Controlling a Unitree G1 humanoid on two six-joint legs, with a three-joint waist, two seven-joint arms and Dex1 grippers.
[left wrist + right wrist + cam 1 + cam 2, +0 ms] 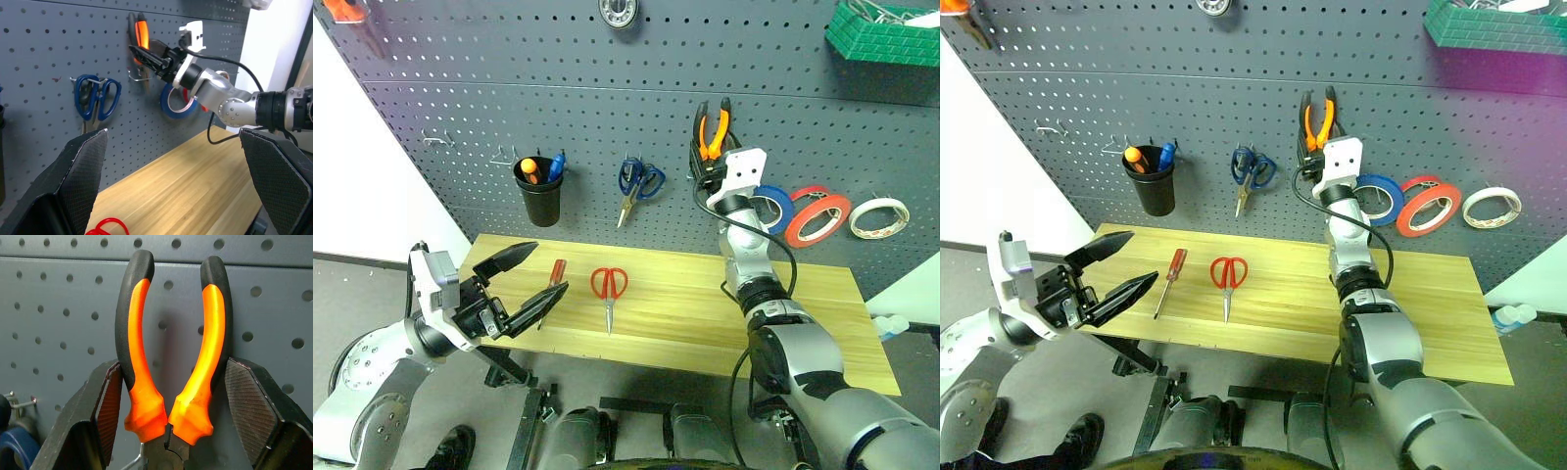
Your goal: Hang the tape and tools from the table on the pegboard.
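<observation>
- While the right end effector (pixel 166 406) is up against the pegboard (pixel 509 117), its two black fingers (pixel 105 411) sit on either side of the orange-and-black pliers (pixel 168 357) — pressed onto the handles from outside, so it's pinching the pliers.
- Pliers stand handles-up, head down, flat against the board; a metal hook peeks out just left of the head in the right wrist view.
- Left end effector (pixel 530 276) hangs off the front left corner of the surface (pixel 705 313), fingers spread wide, nothing between them.
- Red-handled scissors (pixel 608 292) lie flat on the surface, blades pointing toward the front edge.
- Screwdriver (pixel 550 285) with the red handle lies just beside the scissors on their left, not touching, partly behind the left finger in the head view.
- Red-orange tape (pixel 819 219) already hangs on the board to the right of the right arm, overlapping a smaller red roll (pixel 808 195) behind it — a blue roll (pixel 775 206) sits between them and the arm.
- White roll (pixel 878 217) hangs further right.
- Blue-handled scissors (pixel 637 184) hang on a hook left of the pliers, and a black cup (pixel 538 193) with an orange-tipped and a blue-tipped thing in it hangs further left.
- Green bin (pixel 886 34) is mounted at the upper right.
</observation>
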